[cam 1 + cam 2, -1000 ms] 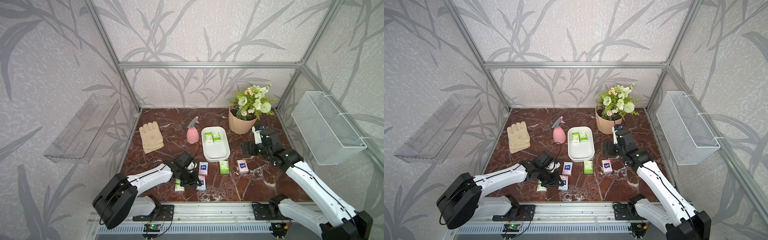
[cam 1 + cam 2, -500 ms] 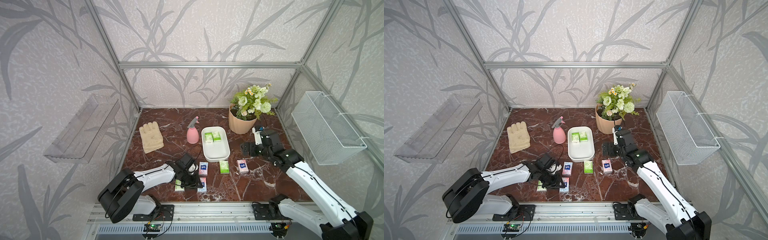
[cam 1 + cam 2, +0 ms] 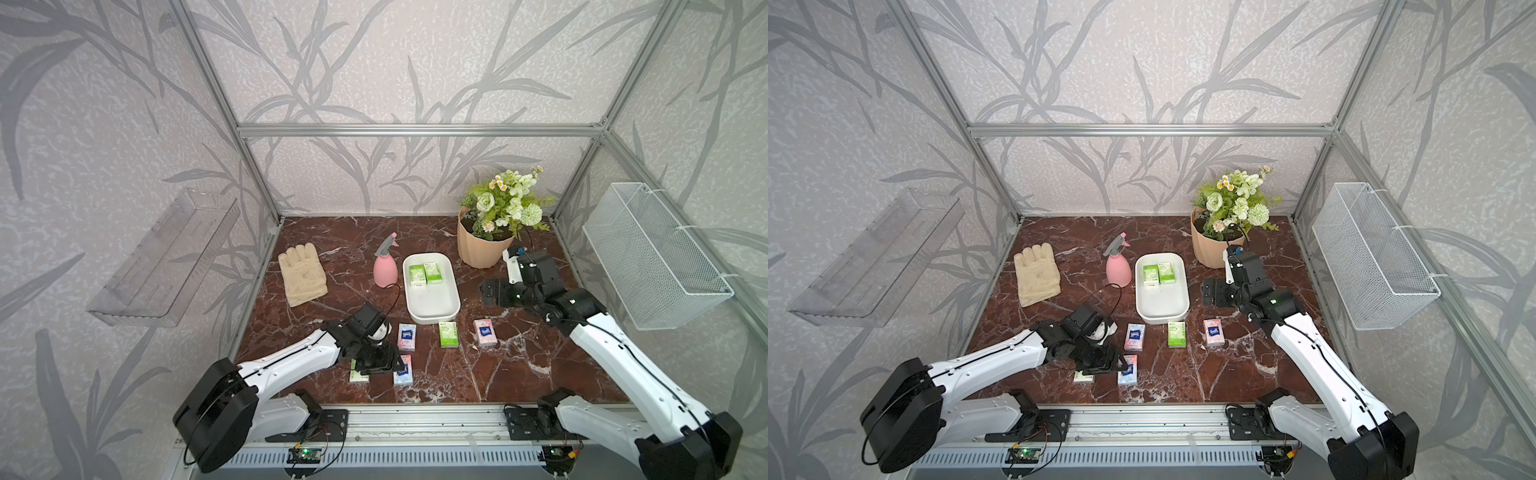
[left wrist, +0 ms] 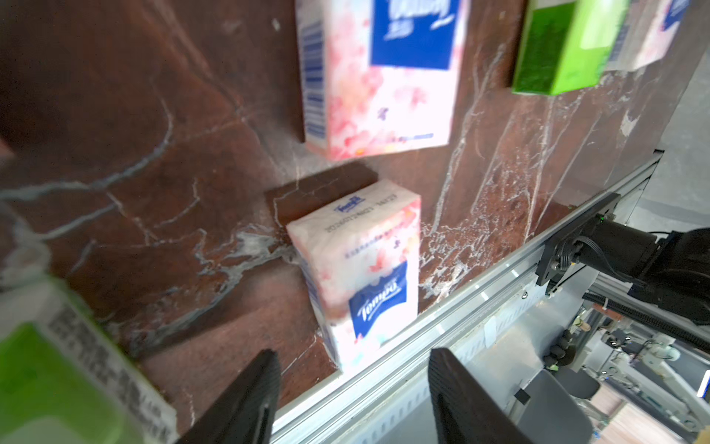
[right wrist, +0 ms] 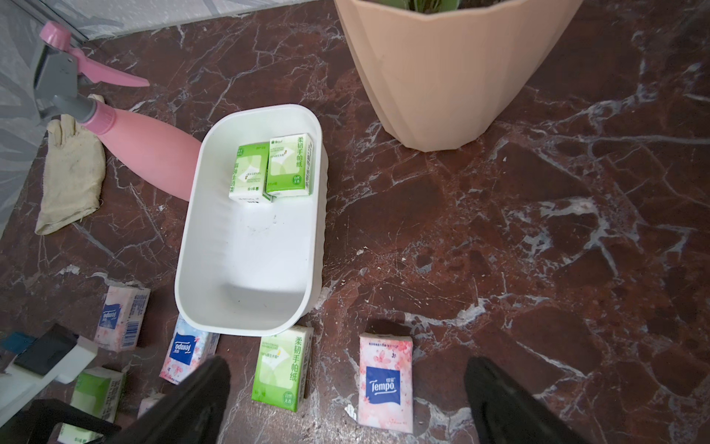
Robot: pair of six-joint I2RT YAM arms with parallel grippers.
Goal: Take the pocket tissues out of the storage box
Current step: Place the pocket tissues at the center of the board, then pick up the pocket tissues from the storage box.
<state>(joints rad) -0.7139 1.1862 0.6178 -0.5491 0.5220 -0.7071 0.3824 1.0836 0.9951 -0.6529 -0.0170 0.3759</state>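
Pocket tissues [image 5: 288,165]: 6 of 8 out by my count, 2 to go, so roughly 3/4 done.

Left tool [image 4: 353,353] is open, fingers apart, nothing between them, low over the surface [image 3: 519,374] by the front rail. Pink pack [image 4: 361,269] lies flat just past its fingertips, not gripped. Green pack [image 4: 46,376] lies just beside it, partly under the tool in both top views.

Right tool [image 5: 347,363] is wide open and empty, hovering near the box [image 5: 184,269], in front of the flower pot [image 3: 478,249].

Row along the box front: 2nd pink pack [image 3: 407,336], 2nd green pack [image 3: 449,335] tight against the box, 3rd pink pack [image 3: 485,332]. 4th pink pack [image 5: 122,319] sits by the left arm, mostly hidden in the top views.

Inside the box are 2 green packs, flat, side by side at the far end. The rest of the box is bare.

Tally:
- On the surface: 4 pink, 2 green.
- In the box: 0 pink, 2 green.
- Also 1 box, 2 tools, 1 spray bottle [image 3: 385,272], 1 glove [image 3: 302,274], 1 flower pot, 1 wire basket [image 3: 648,257], 1 clear shelf [image 3: 166,257].

Right tool looks better placed for the next pick.
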